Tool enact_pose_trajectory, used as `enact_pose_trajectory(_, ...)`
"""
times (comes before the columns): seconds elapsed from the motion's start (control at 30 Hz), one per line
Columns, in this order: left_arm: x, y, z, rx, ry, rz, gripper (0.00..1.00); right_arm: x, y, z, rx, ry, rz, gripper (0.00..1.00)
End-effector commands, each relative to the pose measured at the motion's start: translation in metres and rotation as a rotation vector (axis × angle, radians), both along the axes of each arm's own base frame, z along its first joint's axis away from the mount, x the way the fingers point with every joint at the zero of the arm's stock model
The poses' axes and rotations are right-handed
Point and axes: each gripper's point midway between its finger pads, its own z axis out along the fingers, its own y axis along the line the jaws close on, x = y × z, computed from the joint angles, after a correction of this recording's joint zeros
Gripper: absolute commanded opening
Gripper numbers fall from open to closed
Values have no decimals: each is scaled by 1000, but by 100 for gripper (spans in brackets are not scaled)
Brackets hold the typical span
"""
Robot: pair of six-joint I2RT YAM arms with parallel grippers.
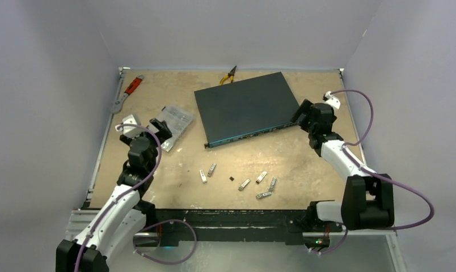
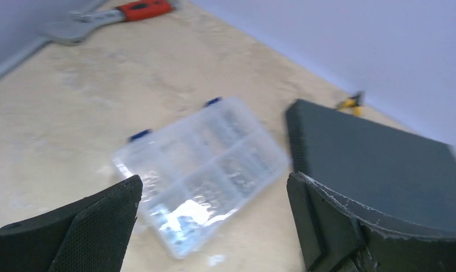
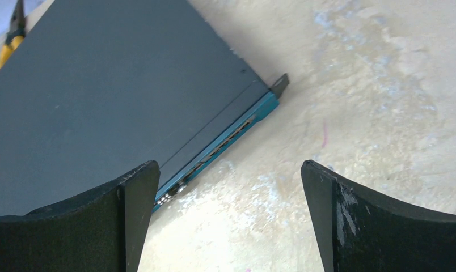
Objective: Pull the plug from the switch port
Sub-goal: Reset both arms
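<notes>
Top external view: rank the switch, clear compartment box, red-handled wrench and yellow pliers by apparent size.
1. switch, by far the largest.
2. clear compartment box.
3. red-handled wrench, about as long as the box but much thinner, so it covers less area.
4. yellow pliers, the smallest.

You've got a tan, mottled tabletop [image 1: 157,187] w/ pale worn patches, boxed in on 3 sides by plain walls: back wall [image 1: 231,34], L wall [image 1: 44,85], R wall [image 1: 407,68], all flat grey-lavender. A silver metal rail [image 1: 102,148] runs along the table's L edge, and a black frame bar [image 1: 226,218] crosses its near edge. Light's soft & even, brightest on the back wall; shadows are faint. Your R wrist view shows a thin pink mark [image 3: 324,139] on the tabletop.
</notes>
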Motion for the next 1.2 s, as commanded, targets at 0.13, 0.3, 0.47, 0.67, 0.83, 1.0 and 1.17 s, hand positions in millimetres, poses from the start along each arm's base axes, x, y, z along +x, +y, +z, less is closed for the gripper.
enact_pose_trajectory(0.13, -11, 62, -52, 269, 41, 283, 100, -4, -43, 12, -127, -180, -196, 98)
enact_pose_trajectory(0.3, 14, 52, -70, 383, 105, 212, 100, -12, -52, 32, -193, -341, -203, 97)
enact_pose_trajectory(0.47, 32, 41, -91, 443, 101, 107, 100, -20, -57, 40, -280, -455, -191, 98)
enact_pose_trajectory(0.67, 58, 25, -88, 494, 34, -42, 100, -17, -38, 53, -367, -625, -49, 99)
enact_pose_trajectory(0.83, 76, 24, -102, 544, 37, -99, 100, -9, -39, 39, -410, -653, -43, 99)
enact_pose_trajectory(1.0, 80, 32, -119, 463, 66, -129, 99, 9, -25, 26, -448, -605, 58, 99)
enact_pose_trajectory(1.17, 79, 33, -119, 465, 61, -126, 99, 12, -14, 22, -450, -600, 134, 99)
